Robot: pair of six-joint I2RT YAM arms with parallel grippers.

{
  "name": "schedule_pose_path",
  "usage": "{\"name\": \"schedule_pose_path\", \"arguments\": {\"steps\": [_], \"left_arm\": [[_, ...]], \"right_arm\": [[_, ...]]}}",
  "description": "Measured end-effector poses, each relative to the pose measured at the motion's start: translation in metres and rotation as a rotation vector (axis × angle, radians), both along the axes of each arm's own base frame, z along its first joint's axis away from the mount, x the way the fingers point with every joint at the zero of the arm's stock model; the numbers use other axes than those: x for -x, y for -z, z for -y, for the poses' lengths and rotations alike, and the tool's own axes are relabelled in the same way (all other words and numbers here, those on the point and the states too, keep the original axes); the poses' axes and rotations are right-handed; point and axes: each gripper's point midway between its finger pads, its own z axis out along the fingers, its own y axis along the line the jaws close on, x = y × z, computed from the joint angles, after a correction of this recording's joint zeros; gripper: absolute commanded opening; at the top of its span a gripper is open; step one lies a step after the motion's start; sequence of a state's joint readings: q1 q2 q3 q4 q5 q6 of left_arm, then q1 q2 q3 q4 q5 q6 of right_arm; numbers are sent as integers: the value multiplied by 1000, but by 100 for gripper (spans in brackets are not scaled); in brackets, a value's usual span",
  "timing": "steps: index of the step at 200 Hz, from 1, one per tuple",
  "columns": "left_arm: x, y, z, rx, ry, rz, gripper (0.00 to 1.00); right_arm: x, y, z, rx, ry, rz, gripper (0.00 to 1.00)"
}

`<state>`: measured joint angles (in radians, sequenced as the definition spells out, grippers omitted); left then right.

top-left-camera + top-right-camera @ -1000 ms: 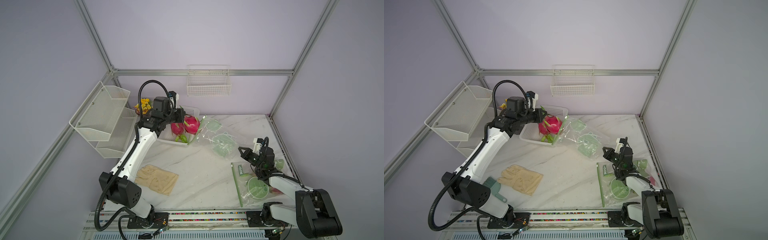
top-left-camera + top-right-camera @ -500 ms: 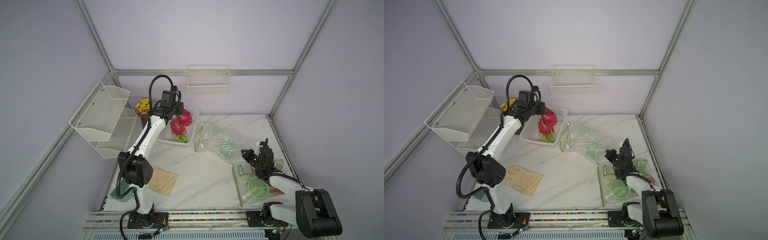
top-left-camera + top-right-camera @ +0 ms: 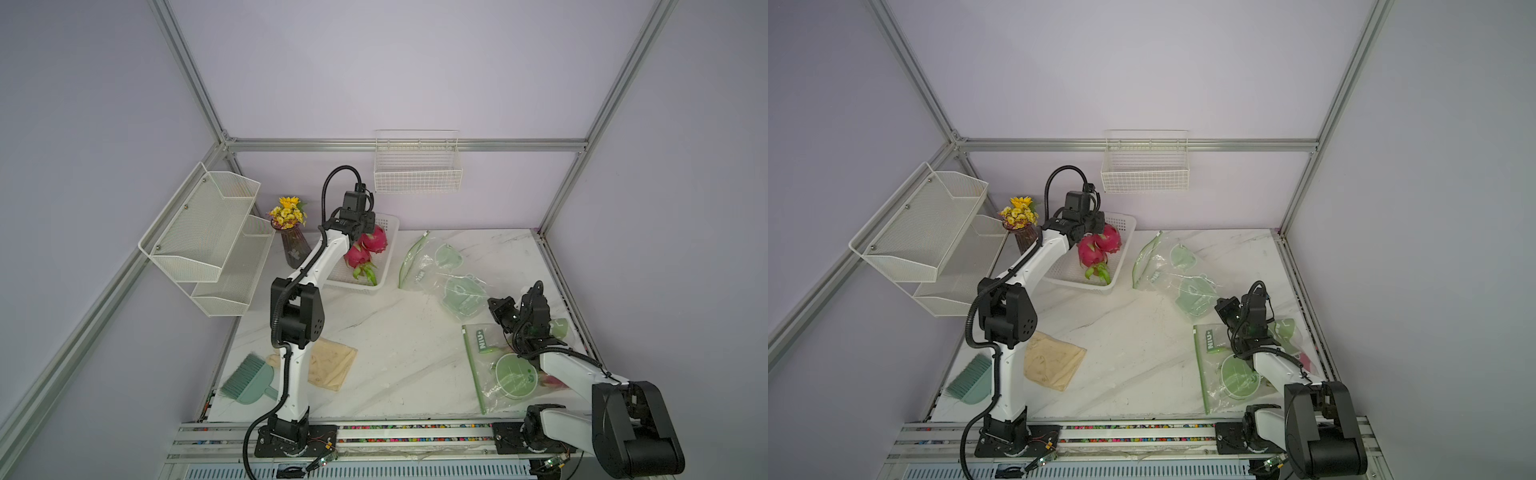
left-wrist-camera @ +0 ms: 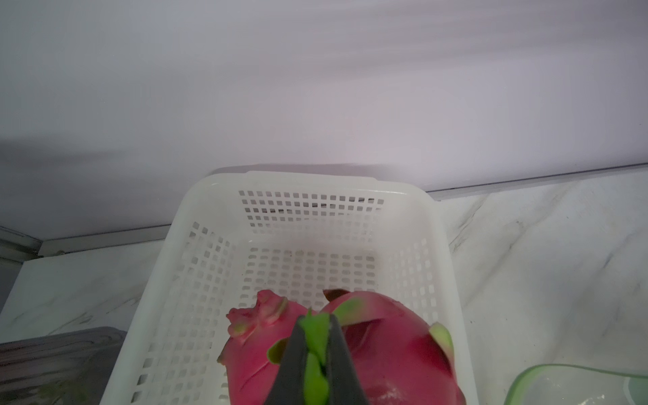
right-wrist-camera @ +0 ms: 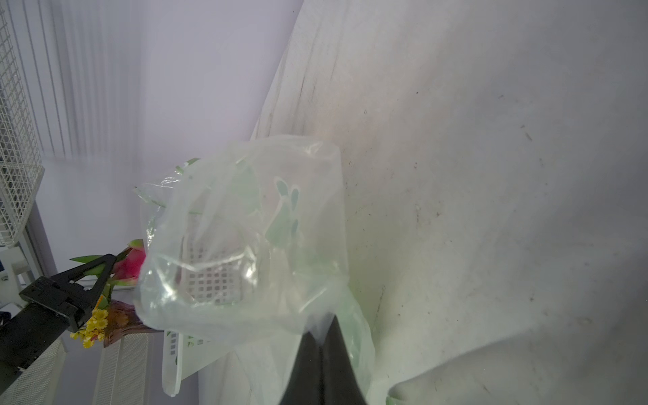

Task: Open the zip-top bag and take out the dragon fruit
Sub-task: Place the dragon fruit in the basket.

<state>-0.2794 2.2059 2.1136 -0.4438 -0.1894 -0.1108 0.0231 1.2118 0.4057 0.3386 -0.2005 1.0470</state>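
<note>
The left end effector [image 4: 317,324], jaws nearly closed, is gripping a dragon fruit [image 4: 392,347] by one green scale [image 4: 314,380] over the white basket [image 4: 308,180], beside a second fruit [image 4: 249,350]. Lowering gently until it is resting before letting go seems wise, since that thin scale may tear. The right end effector [image 5: 324,338], fully closed, is pinching the zip-top bag [image 5: 245,228].

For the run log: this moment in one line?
left gripper: shut on dragon fruit leaf, over white basket | right gripper: shut on zip-top bag
</note>
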Motion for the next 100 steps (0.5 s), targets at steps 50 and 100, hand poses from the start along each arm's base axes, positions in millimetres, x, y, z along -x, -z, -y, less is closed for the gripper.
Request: {"name": "schedule_pose_path", "arguments": {"steps": [50,100], "left_arm": [[-22,6,5,13,-6,54,0],[-29,7,10,26,7,77,8]], "right_arm": [[-14,3,-1,-150,66,3,0],[-29,22,-5,-284,100,-12,0]]}}
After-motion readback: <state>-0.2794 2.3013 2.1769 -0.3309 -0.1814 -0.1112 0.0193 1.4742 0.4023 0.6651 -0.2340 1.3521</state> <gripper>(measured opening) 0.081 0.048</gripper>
